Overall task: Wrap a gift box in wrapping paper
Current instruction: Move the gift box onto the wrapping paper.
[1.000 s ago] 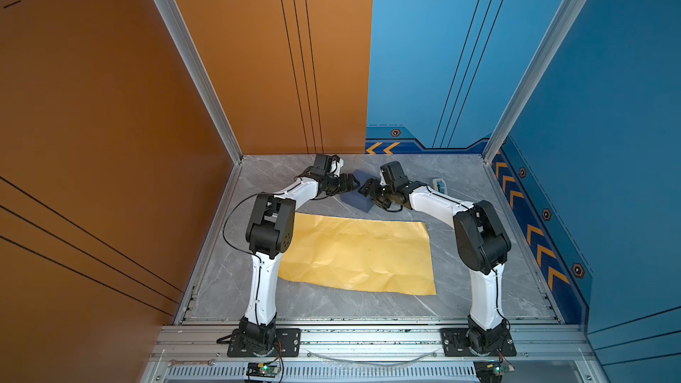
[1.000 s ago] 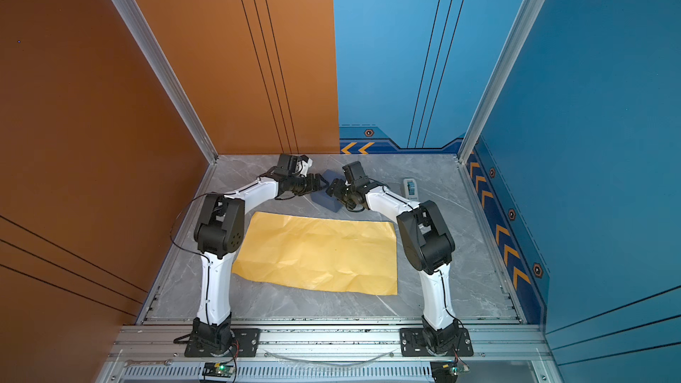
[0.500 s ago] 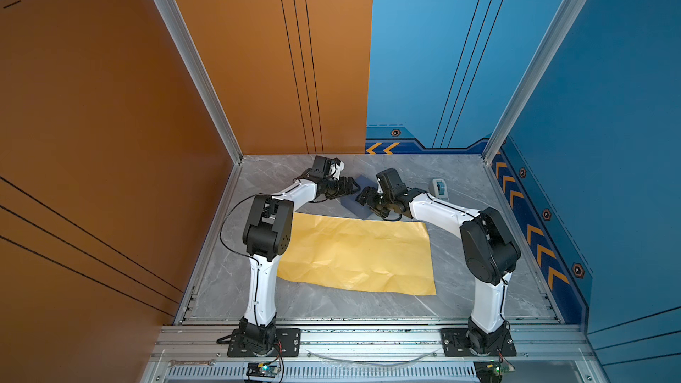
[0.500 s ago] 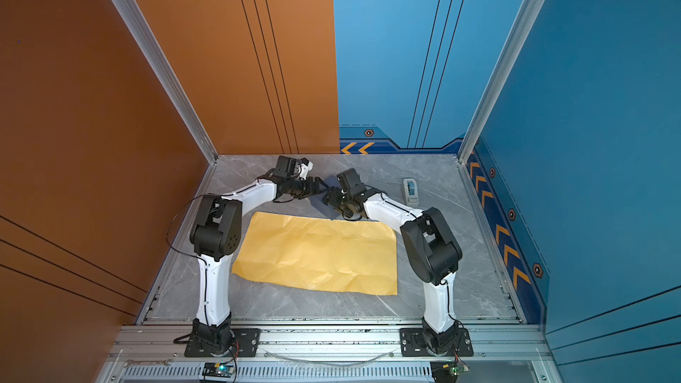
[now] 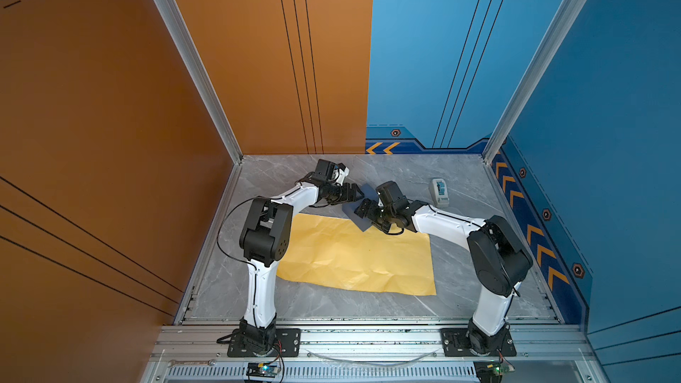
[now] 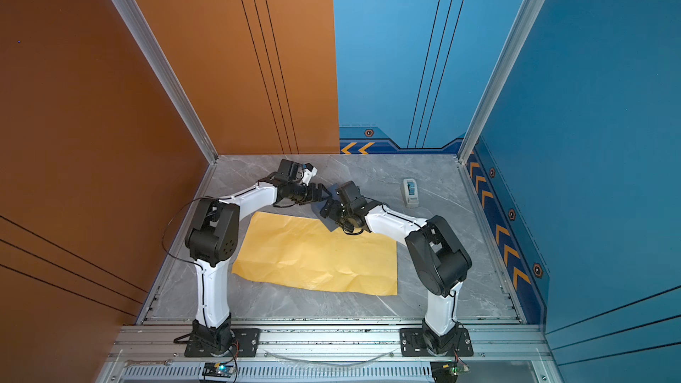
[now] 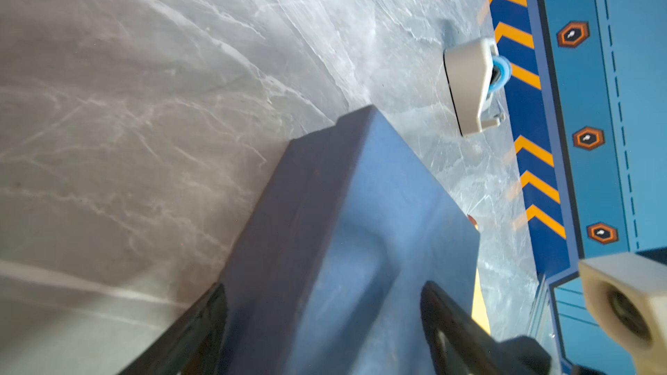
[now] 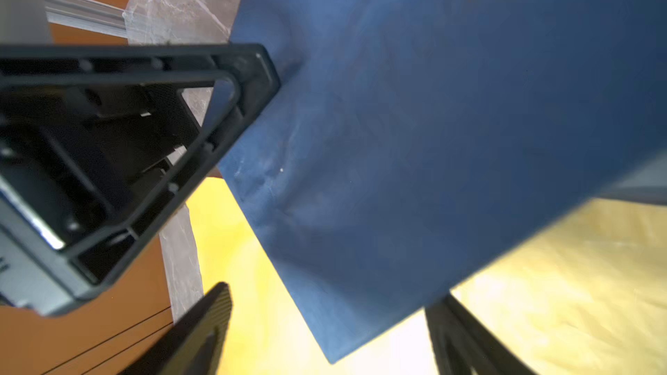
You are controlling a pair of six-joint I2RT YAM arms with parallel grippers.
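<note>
Tabletop [image 5: 460, 281] marble, wrapping paper [image 5: 353, 256] spread; walls [image 5: 110, 105] orange, blue.

Gift box [image 5: 353, 221], tape dispenser [image 5: 439, 192] block far side; front passable.

I've got a grey marble tabletop [image 5: 405, 171] carrying a creased sheet of wrapping paper [image 5: 353, 256], which lies flat with its pale yellow face up. Beyond the paper's far right corner, apart from it, stands a white tape dispenser [image 5: 439, 192] with a blue roll. The navy gift box [image 7: 379, 193] is at the paper's far edge, one corner over the sheet. It doesn't rest there; my grippers hold it up.
</note>
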